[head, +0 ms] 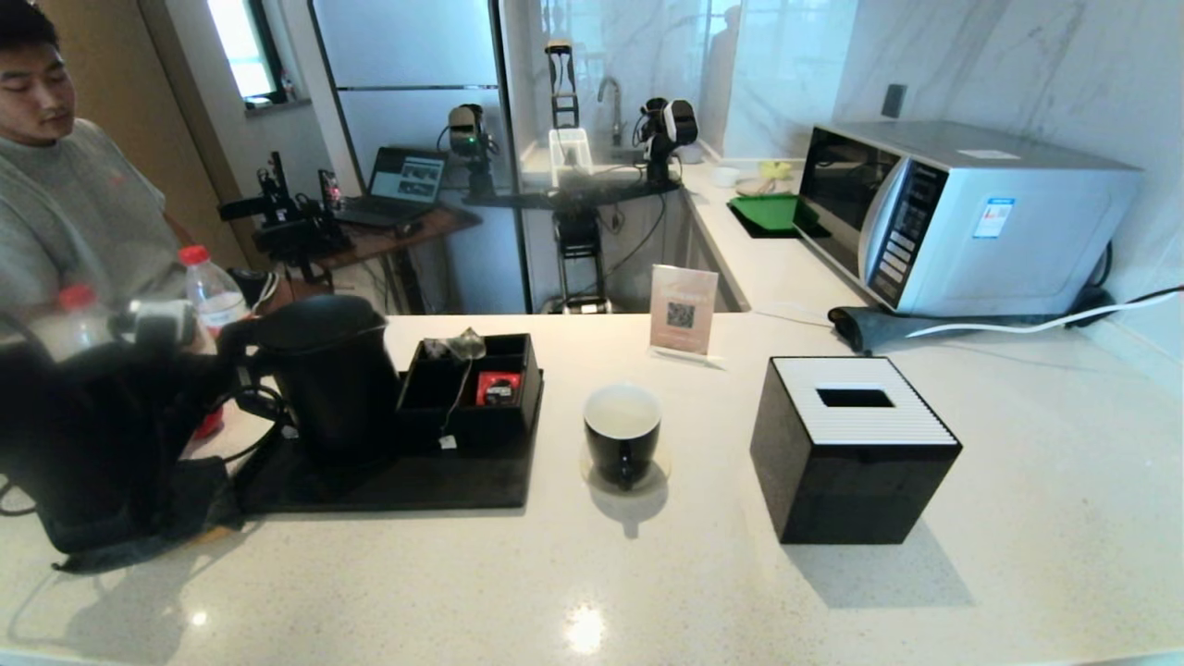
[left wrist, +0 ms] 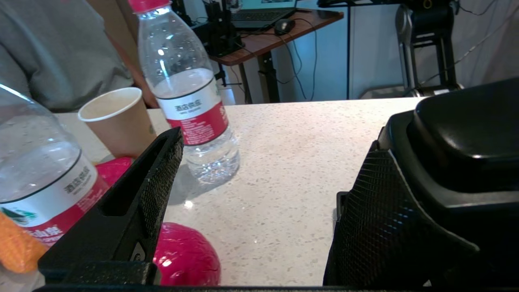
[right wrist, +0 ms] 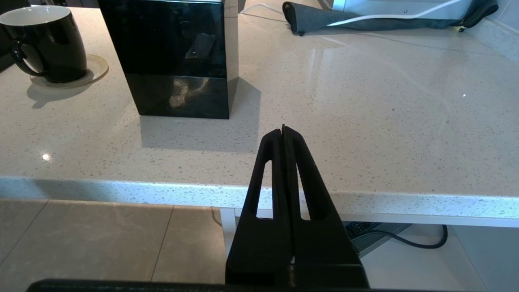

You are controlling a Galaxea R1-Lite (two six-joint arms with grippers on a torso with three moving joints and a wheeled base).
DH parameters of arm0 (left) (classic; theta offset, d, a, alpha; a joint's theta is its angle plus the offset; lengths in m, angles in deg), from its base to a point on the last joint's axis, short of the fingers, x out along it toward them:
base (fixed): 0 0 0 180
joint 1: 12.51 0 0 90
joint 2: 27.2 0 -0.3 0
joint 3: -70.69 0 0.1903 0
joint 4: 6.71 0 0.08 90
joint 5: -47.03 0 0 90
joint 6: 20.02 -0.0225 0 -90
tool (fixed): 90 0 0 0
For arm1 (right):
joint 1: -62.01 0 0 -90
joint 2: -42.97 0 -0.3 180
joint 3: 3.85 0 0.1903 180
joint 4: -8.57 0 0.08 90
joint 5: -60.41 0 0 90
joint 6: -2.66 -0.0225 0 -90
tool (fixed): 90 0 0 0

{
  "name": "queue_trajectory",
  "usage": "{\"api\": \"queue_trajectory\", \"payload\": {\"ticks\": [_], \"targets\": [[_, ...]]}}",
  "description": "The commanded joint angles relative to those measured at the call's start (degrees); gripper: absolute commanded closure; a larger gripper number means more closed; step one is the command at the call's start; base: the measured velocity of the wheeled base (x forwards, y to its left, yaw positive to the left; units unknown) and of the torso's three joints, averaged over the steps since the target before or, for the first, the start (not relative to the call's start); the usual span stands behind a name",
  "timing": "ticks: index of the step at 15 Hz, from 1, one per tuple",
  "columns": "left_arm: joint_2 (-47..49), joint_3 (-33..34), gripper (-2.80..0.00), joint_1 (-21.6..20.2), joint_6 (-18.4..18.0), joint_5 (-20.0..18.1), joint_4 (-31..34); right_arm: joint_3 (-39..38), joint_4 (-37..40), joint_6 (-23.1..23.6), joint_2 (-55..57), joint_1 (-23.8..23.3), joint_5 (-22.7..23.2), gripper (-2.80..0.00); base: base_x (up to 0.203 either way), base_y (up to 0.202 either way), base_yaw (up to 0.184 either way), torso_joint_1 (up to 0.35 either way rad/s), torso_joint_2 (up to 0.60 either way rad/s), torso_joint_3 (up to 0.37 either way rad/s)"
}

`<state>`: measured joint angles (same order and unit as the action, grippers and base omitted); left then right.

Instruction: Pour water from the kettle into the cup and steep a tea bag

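Note:
The matte black kettle stands on a black tray at the counter's left. In the left wrist view its lid and handle fill one side. My left gripper is open by the kettle's handle, with one finger close against the kettle and a red ball, a bottle and bare counter in view between the fingers. The black cup, white inside, sits on a coaster right of the tray. The tea bag lies on the tray's black box, its string hanging to a white tag. Any water in the kettle is hidden. My right gripper is shut, low before the counter's edge.
Two clear bottles with red caps, a tan paper cup and shiny red balls crowd the counter by my left gripper. A black tissue box, a card sign, a microwave and a person are around.

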<state>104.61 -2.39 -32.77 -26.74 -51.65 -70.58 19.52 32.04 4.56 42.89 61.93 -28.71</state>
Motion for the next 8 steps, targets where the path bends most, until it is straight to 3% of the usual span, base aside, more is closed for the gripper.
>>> {"api": "queue_trajectory", "payload": {"ticks": [1, 8], "targets": [[0.20, 0.06, 0.00, 0.04, -0.04, -0.10, -2.72, 0.00, -0.01, 0.03, 0.07, -0.01, 0.03, 0.00, 0.000, 0.000, 0.000, 0.000, 0.00, 0.000], [0.46, 0.14, 0.00, 0.13, 0.05, -0.11, -2.72, 0.00, -0.01, 0.03, 0.07, 0.07, 0.01, 0.00, 0.000, 0.000, 0.000, 0.000, 0.00, 0.000]]}}
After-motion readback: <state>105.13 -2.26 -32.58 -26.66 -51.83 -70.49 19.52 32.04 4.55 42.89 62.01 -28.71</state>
